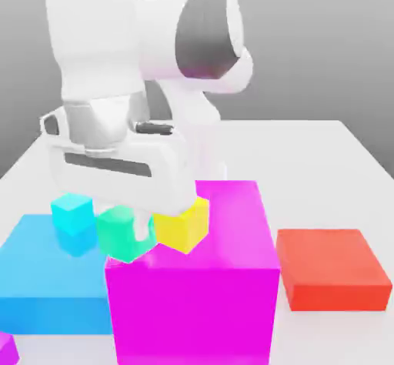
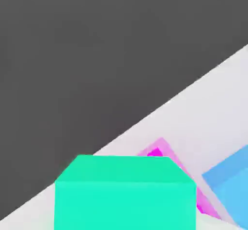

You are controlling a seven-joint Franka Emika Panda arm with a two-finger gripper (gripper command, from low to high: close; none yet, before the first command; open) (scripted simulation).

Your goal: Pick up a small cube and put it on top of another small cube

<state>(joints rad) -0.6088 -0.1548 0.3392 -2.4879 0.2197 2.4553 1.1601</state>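
Arm: the white Panda arm (image 1: 131, 55) is bending down from the top of the exterior view, and its hand is hanging low over the blocks

Gripper: the gripper (image 1: 127, 236) is pointing down at the near corner of the big magenta block, on the exterior view's left; its fingers are closed as far as they go on the teal-green cube

Teal-green cube: the small teal-green cube (image 1: 117, 234) is sitting between the fingers, under the white hand; in the hand view it (image 2: 125, 195) is showing very near to the camera; I cannot tell if it is touching the block under it or hanging free

Cyan-blue cube: the small light cyan-blue cube (image 1: 72, 215) is standing on the flat blue block, just beside the teal-green cube on the exterior view's left; a narrow gap is showing between the two

Yellow cube: the small yellow cube (image 1: 183, 225) is resting on top of the magenta block, near its left edge in the exterior view, just beside the teal-green cube on the other side

Magenta block: the big magenta block (image 1: 200, 294) is standing in the middle front of the table

Blue block: the flat blue block (image 1: 42, 282) is lying touching or nearly touching the magenta block, on the exterior view's left

Red block: the low red block (image 1: 331, 267) is lying apart, on the exterior view's right

Table: the white table (image 1: 323, 171) is carrying all the blocks
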